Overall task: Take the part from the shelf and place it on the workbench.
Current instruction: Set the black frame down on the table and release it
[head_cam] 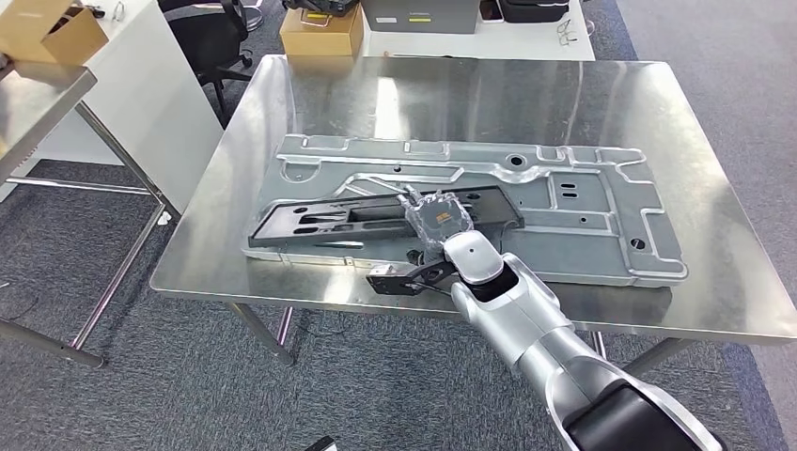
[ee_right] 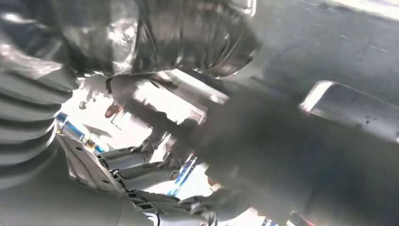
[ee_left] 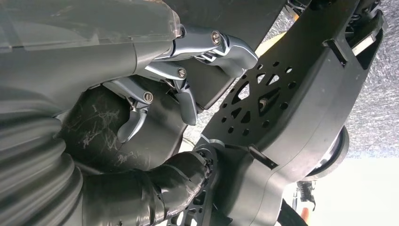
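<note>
A long black part (head_cam: pixel 329 218) lies flat on a large grey stamped metal panel (head_cam: pixel 583 202), which covers the middle of the steel workbench (head_cam: pixel 470 94). My right hand (head_cam: pixel 437 221) reaches over the bench's near edge and grips the black part at its right end, fingers laid over the far edge. The right wrist view, blurred, has the dark part (ee_right: pixel 291 155) running between the taped thumb (ee_right: pixel 188 33) and the fingers (ee_right: pixel 136 165). My left hand (ee_left: pixel 155 89) hangs beside my body, its fingers loosely bent and holding nothing.
A second steel table (head_cam: pixel 38 94) with a cardboard box (head_cam: pixel 52 33) stands at the left. Behind the workbench are another cardboard box (head_cam: pixel 322 33), a black office chair (head_cam: pixel 211 33) and a white cabinet (head_cam: pixel 155 85). Grey carpet lies all around.
</note>
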